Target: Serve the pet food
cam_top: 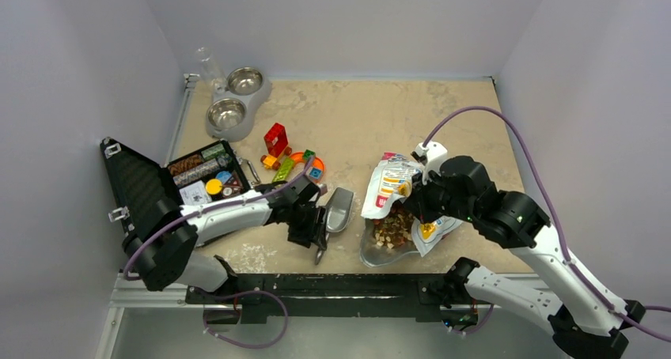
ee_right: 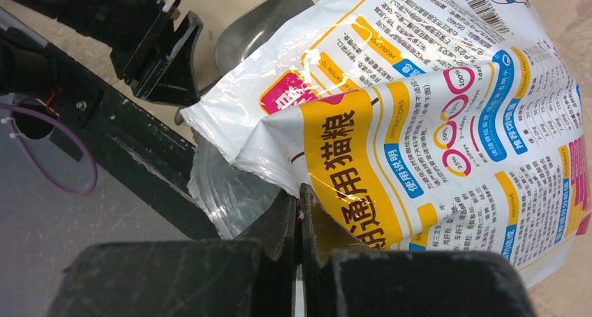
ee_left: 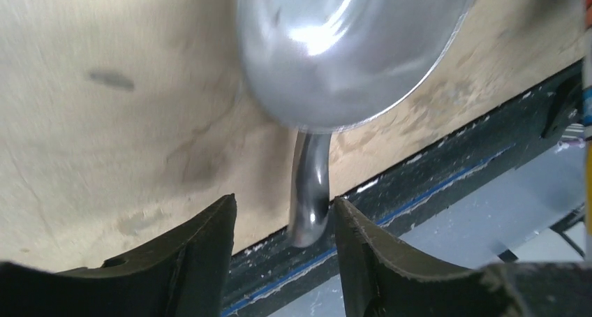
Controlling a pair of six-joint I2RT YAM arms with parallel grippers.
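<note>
The pet food [cam_top: 392,231] shows as brown kibble through the clear lower part of a white and yellow bag [cam_top: 388,181] lying near the table's front edge. My right gripper [cam_top: 413,197] is shut on the bag's edge; the right wrist view shows its jaws [ee_right: 301,198] pinching the bag [ee_right: 433,121]. A metal scoop [cam_top: 340,209] lies just left of the bag. My left gripper [ee_left: 283,205] is open with the scoop's handle [ee_left: 311,191] between its fingers, against the right finger and apart from the left one. The scoop's bowl [ee_left: 349,45] looks empty.
A grey double feeder [cam_top: 237,98] with two steel bowls and a water bottle [cam_top: 210,62] stands at the back left. An open black case [cam_top: 146,189] sits at the left. Colourful toy blocks [cam_top: 277,140] lie behind the scoop. The table's black front rail [ee_left: 447,156] is close below the handle.
</note>
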